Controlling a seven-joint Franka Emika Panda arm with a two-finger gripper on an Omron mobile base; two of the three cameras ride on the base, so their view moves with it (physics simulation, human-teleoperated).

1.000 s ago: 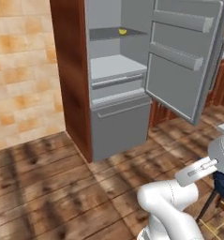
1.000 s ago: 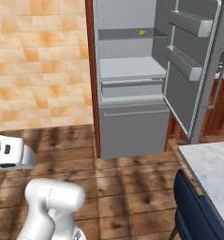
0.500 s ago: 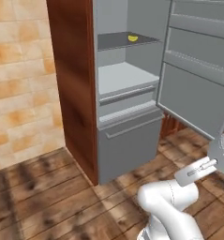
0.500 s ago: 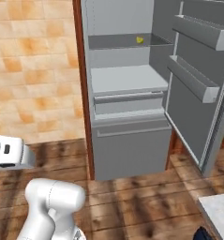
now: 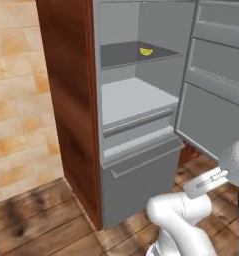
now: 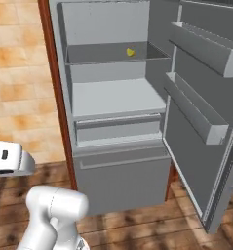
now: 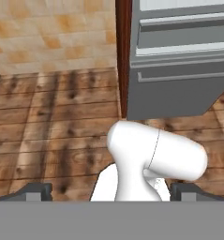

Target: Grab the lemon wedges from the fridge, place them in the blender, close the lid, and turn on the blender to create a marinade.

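Observation:
The fridge (image 5: 136,165) stands open straight ahead, pale grey inside, with shelves and drawers (image 6: 118,180). One small yellow lemon wedge (image 5: 146,51) lies on the upper shelf toward the back right, and the right base view shows this wedge (image 6: 130,52) too. The fridge door (image 6: 201,122) is swung out to the right. My gripper (image 7: 111,192) is open and empty, held high over the wooden floor, well short of the fridge's bottom drawer (image 7: 179,93). The blender and the lid are out of view.
A brown wooden panel (image 5: 71,110) flanks the fridge on its left, beside a tan tiled wall (image 5: 16,100). The door's shelves (image 6: 196,112) jut out on the right. Wooden floor (image 7: 62,117) lies in front.
The base has driven toward the fridge, so it now looms larger and nearer in both base views. The arm keeps its folded pose and the gripper stays open.

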